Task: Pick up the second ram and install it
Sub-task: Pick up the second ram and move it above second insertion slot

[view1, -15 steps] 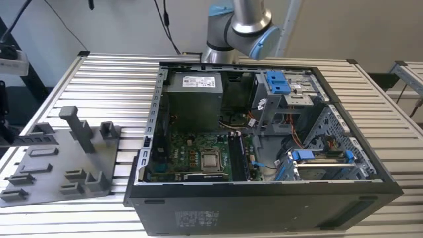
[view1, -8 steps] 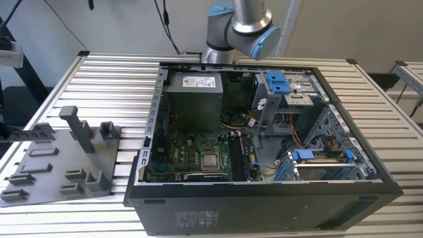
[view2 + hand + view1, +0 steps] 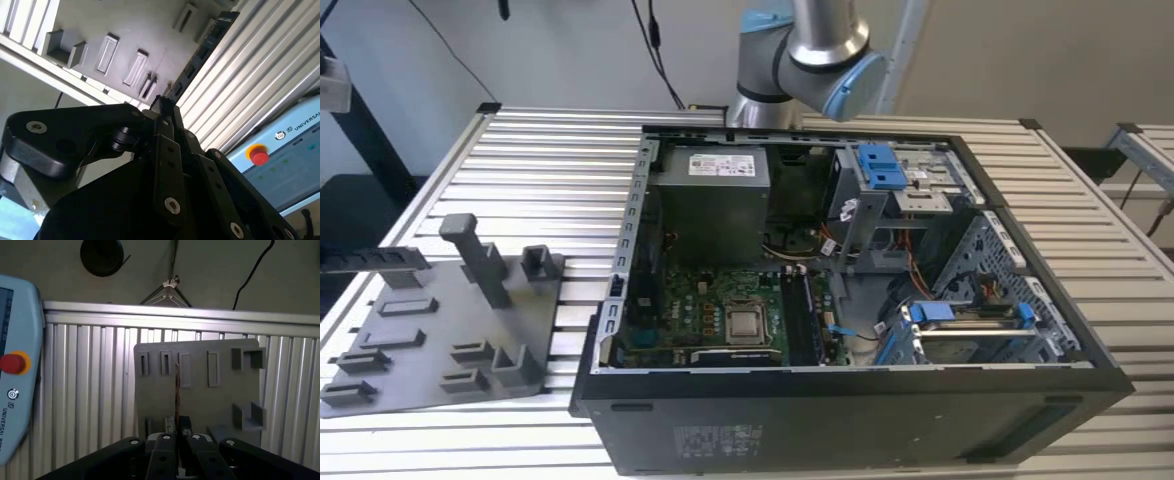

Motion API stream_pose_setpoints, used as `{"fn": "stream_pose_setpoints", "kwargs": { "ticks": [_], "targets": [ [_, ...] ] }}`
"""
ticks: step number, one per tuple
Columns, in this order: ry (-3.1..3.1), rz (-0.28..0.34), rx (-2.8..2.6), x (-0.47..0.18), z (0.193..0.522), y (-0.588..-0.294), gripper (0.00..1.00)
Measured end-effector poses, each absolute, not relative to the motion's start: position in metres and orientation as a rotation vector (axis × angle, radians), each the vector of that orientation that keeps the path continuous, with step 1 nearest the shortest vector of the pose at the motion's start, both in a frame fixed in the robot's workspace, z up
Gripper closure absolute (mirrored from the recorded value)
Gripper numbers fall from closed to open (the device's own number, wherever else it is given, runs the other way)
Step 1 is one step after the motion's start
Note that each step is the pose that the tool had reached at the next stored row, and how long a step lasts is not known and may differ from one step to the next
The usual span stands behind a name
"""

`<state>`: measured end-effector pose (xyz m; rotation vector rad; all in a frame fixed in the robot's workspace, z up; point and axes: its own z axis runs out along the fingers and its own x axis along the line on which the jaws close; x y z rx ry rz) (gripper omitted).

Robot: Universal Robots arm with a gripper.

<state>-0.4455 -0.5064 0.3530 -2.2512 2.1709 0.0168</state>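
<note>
Slatted table [image 3: 90, 390], pincer [image 3: 176, 432] clasping second ram [image 3: 176, 385] edge-on

Ribbed bare metal, dully shining, across the table [image 3: 534, 160]. Matt grey moulded plastic for the tray [image 3: 427, 350]. Smooth black semi-gloss on the gripper [image 3: 176, 434]; dark matt board on the second ram [image 3: 200, 52]. Matt dark sheet metal around the computer case [image 3: 854, 420].
</note>
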Motion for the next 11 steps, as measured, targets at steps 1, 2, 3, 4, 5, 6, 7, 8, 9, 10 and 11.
{"fn": "stream_pose_setpoints", "kwargs": {
  "ticks": [1, 2, 3, 4, 5, 6, 7, 8, 9, 10, 11],
  "targets": [
    [2.171, 0.017, -2.251, -0.445, 0.355, -0.506, 0.86],
    [2.171, 0.017, -2.251, -0.445, 0.357, -0.506, 0.86],
    [2.171, 0.017, -2.251, -0.445, 0.359, -0.506, 0.86],
    [2.171, 0.017, -2.251, -0.445, 0.362, -0.506, 0.86],
    [2.171, 0.017, -2.251, -0.445, 0.364, -0.506, 0.86],
    [2.171, 0.017, -2.251, -0.445, 0.366, -0.506, 0.86],
    [2.171, 0.017, -2.251, -0.445, 0.369, -0.506, 0.86],
    [2.171, 0.017, -2.251, -0.445, 0.371, -0.506, 0.86],
    [2.171, 0.017, -2.251, -0.445, 0.374, -0.506, 0.86],
    [2.171, 0.017, -2.251, -0.445, 0.376, -0.506, 0.86],
    [2.171, 0.017, -2.251, -0.445, 0.379, -0.506, 0.86]
  ]
}}
